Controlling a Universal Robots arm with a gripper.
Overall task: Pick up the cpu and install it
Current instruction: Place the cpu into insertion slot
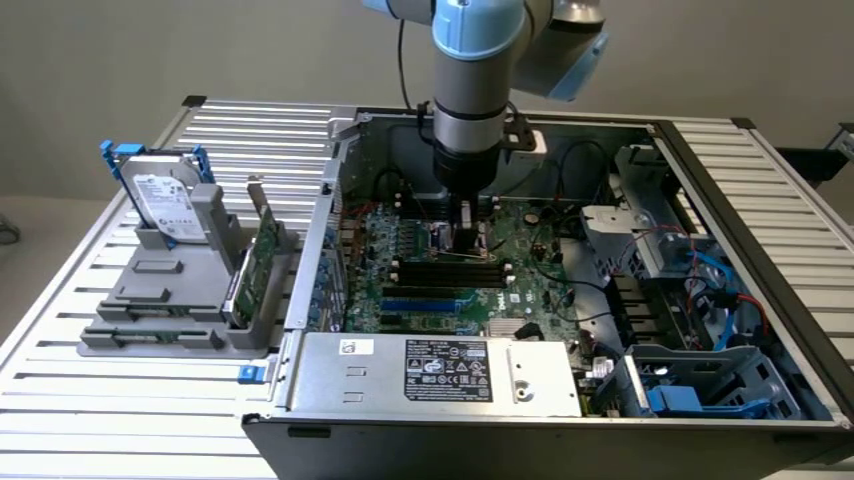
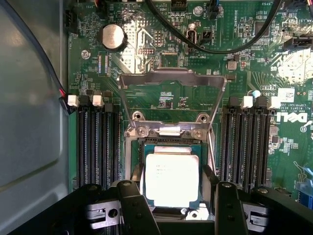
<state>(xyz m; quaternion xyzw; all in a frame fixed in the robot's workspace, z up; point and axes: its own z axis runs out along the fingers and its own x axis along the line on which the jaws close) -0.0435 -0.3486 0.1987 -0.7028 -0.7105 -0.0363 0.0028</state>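
Seating looks like the step in hand. The cpu (image 2: 172,178), a small flat square with a dull silver lid that glares pale under the light and a thin greenish rim, lies squarely over the socket (image 2: 168,142) and low within it, though I cannot tell whether it is fully bedded. The pincer (image 2: 175,196) stands fairly wide, its matt black fingers (image 2: 133,205) set against two opposite edges of the chip, so I judge it to be holding the cpu rather than clear of it. Just beyond the socket the load plate (image 2: 172,77), a thin frame of bare stamped steel, stands tipped up and open. On both sides of the socket run long, ribbed black memory slots (image 2: 95,142) with white latches, set in the glossy green motherboard (image 2: 195,98). Farther from the socket than the load plate lies a round, shiny coin cell (image 2: 112,36). In my judgement the work calls for a level, square chip and almost no downward force, since a tilted corner could bend the socket's fine contacts. Around the socket rises the grey sheet-metal case (image 1: 747,160), resting on a ribbed aluminium table (image 1: 134,400).
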